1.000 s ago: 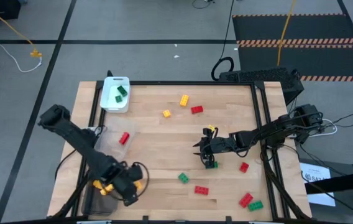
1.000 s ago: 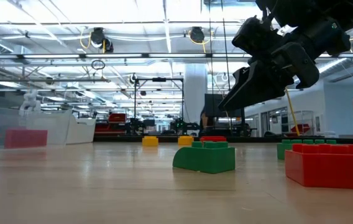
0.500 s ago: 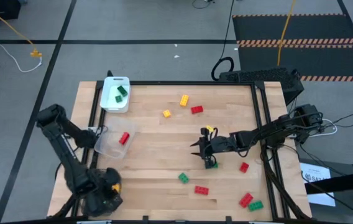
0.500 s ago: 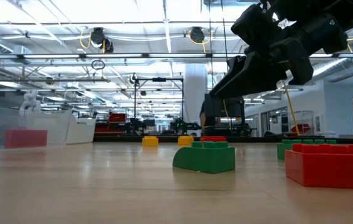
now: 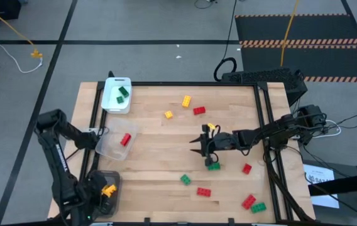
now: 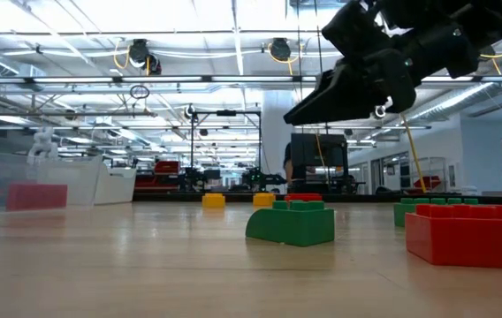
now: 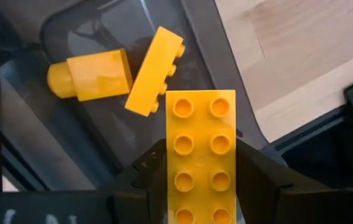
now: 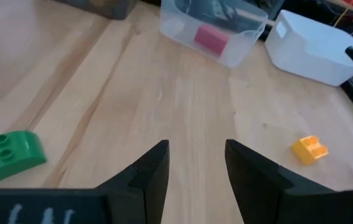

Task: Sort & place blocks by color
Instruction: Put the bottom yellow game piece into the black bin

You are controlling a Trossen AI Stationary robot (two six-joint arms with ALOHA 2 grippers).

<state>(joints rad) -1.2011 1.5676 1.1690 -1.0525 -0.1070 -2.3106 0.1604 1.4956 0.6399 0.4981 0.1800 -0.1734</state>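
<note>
My left gripper (image 5: 106,190) hangs over the dark tray (image 5: 112,179) at the table's near left corner, shut on a yellow eight-stud brick (image 7: 200,130). Two more yellow blocks (image 7: 92,74) (image 7: 155,71) lie on the tray's floor (image 7: 102,31) below it. My right gripper (image 5: 200,146) stands open above the table's middle right, with nothing between its fingers (image 8: 196,168). A green block (image 5: 213,166) rests on the wood just near of it and another, farther left, shows in the right wrist view (image 8: 5,155). My left gripper pinches the yellow brick by its two long sides (image 7: 169,180), one finger on each. The fingers come from above, pointing down. The brick's studded face is turned toward the wrist camera. It hangs clear above the dark tray and the two blocks in it.
A clear tray (image 5: 109,145) holding a red block (image 5: 126,139) and a white tray (image 5: 116,103) with green blocks (image 5: 122,93) stand at the left. Loose blocks lie at the far middle (image 5: 186,100) (image 5: 198,110) and near right (image 5: 203,192) (image 5: 248,201) (image 5: 258,207).
My left gripper has swung toward the table's left edge with the yellow brick, rolling about its own axis, and now hangs over the dark tray. My right gripper has tipped up slightly, still slanting down, and risen a little; the green block stays on the table.
</note>
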